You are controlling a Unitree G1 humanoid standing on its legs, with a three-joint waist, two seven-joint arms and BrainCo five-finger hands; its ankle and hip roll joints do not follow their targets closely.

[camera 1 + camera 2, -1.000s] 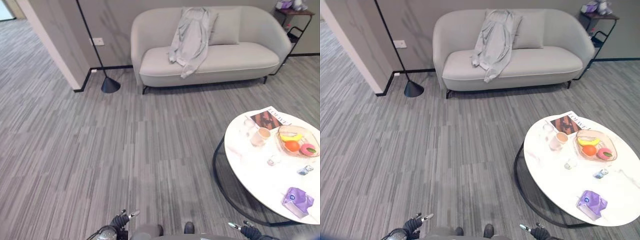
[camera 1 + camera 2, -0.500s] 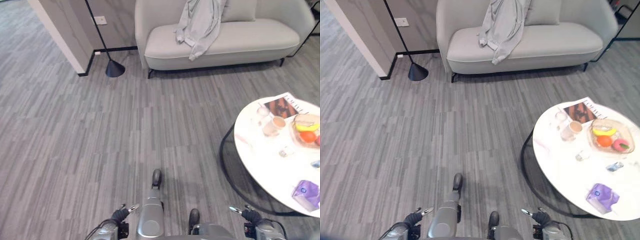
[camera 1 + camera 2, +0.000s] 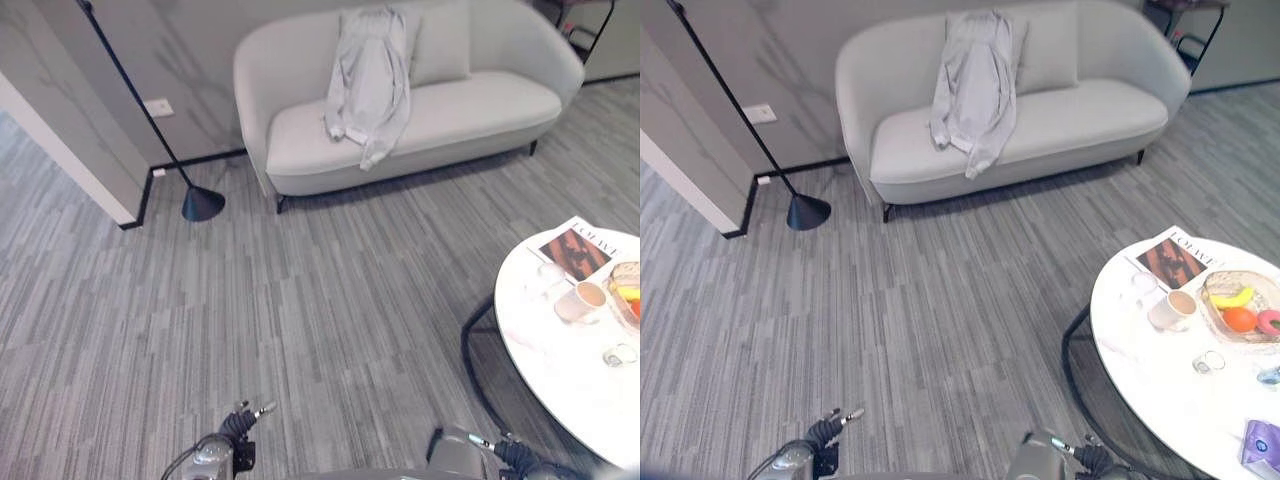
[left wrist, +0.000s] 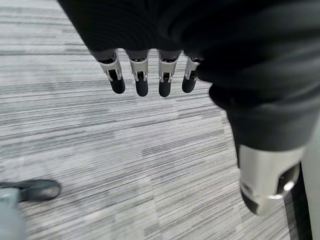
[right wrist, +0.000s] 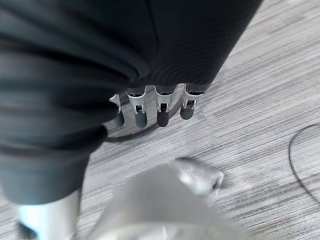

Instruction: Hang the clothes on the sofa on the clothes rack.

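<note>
On the sofa (image 3: 420,120) lies the garment (image 3: 365,80); wrist views show each robot hand (image 4: 145,75) (image 5: 155,107) relaxed, empty

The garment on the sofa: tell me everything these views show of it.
The garment is a pale grey, soft-looking piece of clothing draped over the backrest of the light sofa, left of the middle. Its upper part lies over the top of the backrest, the body hangs down in long folds onto the seat, and one end trails to the seat's front edge. A sleeve-like fold bunches on its left side. A cushion sits close beside it. Neither hand is near it; it lies untouched.
</note>
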